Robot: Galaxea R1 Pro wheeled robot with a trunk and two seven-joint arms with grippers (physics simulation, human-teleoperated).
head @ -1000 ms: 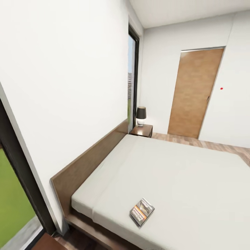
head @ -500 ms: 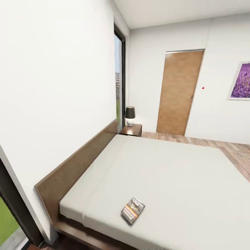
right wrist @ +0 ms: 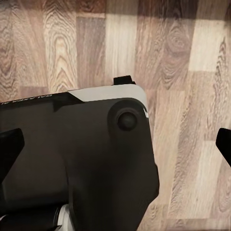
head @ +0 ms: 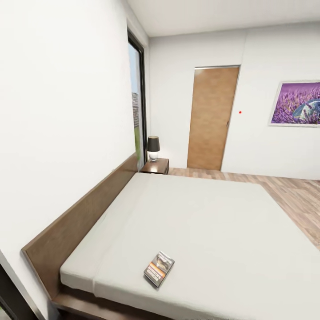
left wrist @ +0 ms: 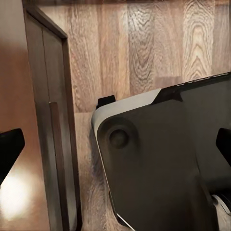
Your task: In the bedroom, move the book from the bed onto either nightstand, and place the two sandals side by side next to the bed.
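Note:
The book (head: 158, 268), a small paperback with a dark cover and an orange band, lies flat on the bed (head: 213, 222) near its close edge. The pale mattress sits on a dark brown base, with the headboard (head: 84, 218) along the left wall. A dark-brown nightstand (head: 155, 166) carrying a black-shaded lamp (head: 153, 147) stands at the bed's far corner. The sandals are out of view. My left gripper (left wrist: 115, 151) and right gripper (right wrist: 115, 149) both hang open over my dark base and the plank floor, holding nothing.
A brown door (head: 211, 118) and a purple lavender picture (head: 295, 103) are on the far wall. A tall window (head: 137, 115) is beside the nightstand. Wood floor (head: 289, 195) runs to the right of the bed. A brown wooden furniture side (left wrist: 48, 144) stands close to my base.
The head view has swung to the right: the bed, book and door sit further left, the lavender picture has come into view, and the near window has mostly left. Nothing in the room has moved.

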